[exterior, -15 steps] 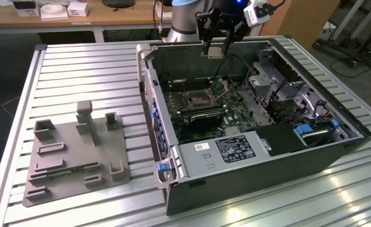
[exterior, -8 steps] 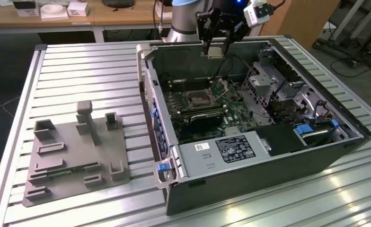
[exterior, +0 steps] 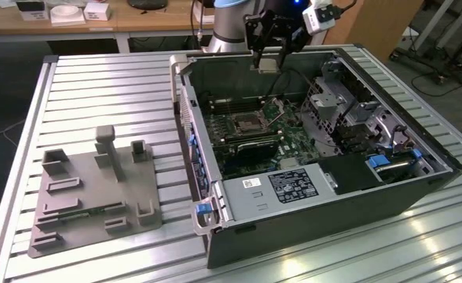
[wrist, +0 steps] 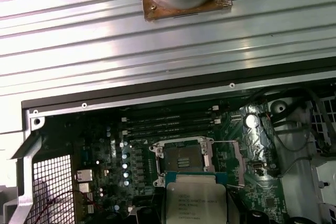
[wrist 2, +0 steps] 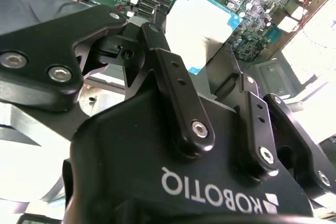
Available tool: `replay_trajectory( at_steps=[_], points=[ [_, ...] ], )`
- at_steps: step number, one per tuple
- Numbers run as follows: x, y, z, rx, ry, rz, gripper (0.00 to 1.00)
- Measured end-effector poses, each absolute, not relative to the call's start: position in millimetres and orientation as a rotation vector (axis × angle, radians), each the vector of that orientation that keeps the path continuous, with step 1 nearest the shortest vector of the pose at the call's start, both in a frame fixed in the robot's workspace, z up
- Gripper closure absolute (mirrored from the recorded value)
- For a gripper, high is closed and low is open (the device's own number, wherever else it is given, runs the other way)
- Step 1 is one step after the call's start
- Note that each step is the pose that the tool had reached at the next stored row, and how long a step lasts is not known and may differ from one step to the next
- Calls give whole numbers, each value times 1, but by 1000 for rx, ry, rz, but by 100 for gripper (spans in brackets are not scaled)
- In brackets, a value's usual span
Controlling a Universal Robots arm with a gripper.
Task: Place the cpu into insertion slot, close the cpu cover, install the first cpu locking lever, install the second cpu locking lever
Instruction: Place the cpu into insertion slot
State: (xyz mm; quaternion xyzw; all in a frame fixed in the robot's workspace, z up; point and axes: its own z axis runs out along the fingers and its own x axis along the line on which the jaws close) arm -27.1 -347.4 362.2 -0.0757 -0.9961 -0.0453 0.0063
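Fingers (wrist 2: 176, 85) of the gripper (exterior: 267, 62) clamp the cpu (wrist 2: 197, 27), partly hiding it; it hangs above the open computer case (exterior: 317, 218), apart from the insertion slot (wrist: 182, 157) and the case walls.

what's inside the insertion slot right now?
No chip in it: the insertion slot shows its open dark centre in the first wrist view. The cpu is gripped in the claw, held clear of the slot, and it covers one edge of the slot's rim.
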Motion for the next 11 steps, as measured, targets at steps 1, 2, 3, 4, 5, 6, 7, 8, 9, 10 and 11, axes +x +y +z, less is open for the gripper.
replay_trajectory(
  at_steps=[1,2,3,4,5,6,7,8,9,10,11],
  points=[
    [-27,-347,362,-260,-3116,-142,46],
    [-27,-347,362,-289,-3114,-142,46],
    [-27,-347,362,-318,-3112,-142,46],
    [-27,-347,362,-346,-3110,-142,46],
    [-27,-347,362,-371,-3108,-142,46],
    [-27,-347,362,-392,-3106,-143,46],
    [-27,-347,362,-407,-3104,-143,46],
    [-27,-347,362,-413,-3103,-143,46],
    [-27,-347,362,-414,-3103,-143,46],
    [-27,-347,362,-414,-3103,-143,46],
    [-27,-347,362,-415,-3103,-143,46]
  ],
)
